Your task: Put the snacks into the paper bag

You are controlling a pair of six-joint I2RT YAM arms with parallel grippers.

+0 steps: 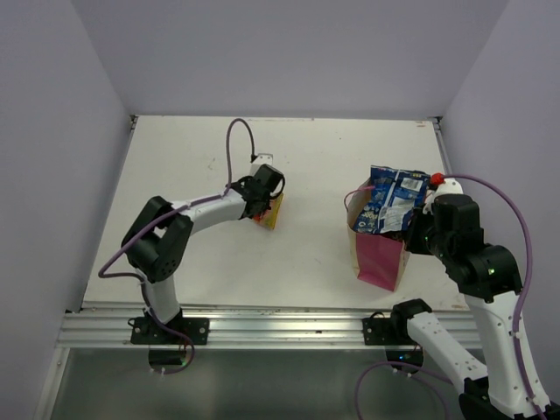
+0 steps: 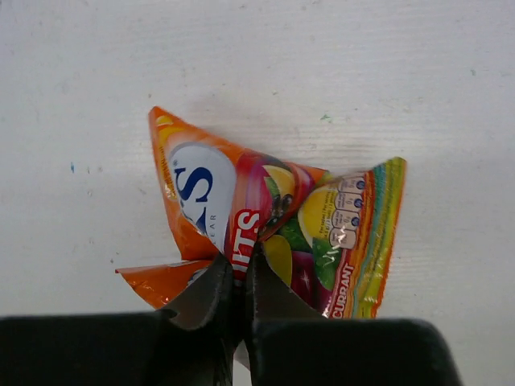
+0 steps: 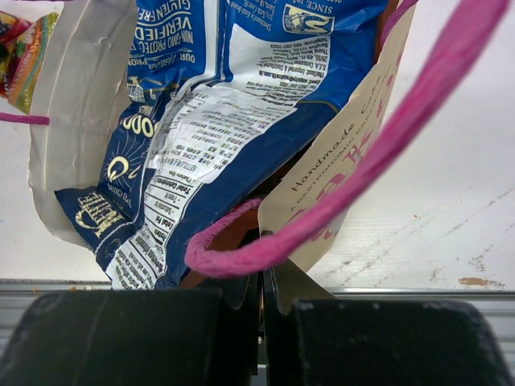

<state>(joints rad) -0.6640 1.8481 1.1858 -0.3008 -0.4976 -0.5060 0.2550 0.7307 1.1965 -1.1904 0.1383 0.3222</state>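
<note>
A small orange, pink and yellow candy packet [image 2: 265, 217] lies on the white table left of centre, also visible as the candy packet [image 1: 272, 212]. My left gripper [image 2: 240, 269] is shut on its near edge, and the foil is puckered between the fingers; the left gripper [image 1: 261, 203] reaches it from the left. The paper bag [image 1: 380, 259] stands upright at the right, beige on its sides and magenta on its near face. A blue-white packet [image 1: 392, 201] sticks out of its mouth. My right gripper [image 3: 261, 277] is shut on the bag's near wall [image 3: 346, 161], below the pink cord handle [image 3: 386, 137]. The blue-white packet [image 3: 217, 121] fills the opening.
The table's right edge [image 1: 448, 175] runs close behind the bag. A metal rail [image 1: 262, 328] borders the near edge. Purple cables loop off both arms. The candy packet [image 3: 24, 56] shows at the far left of the right wrist view.
</note>
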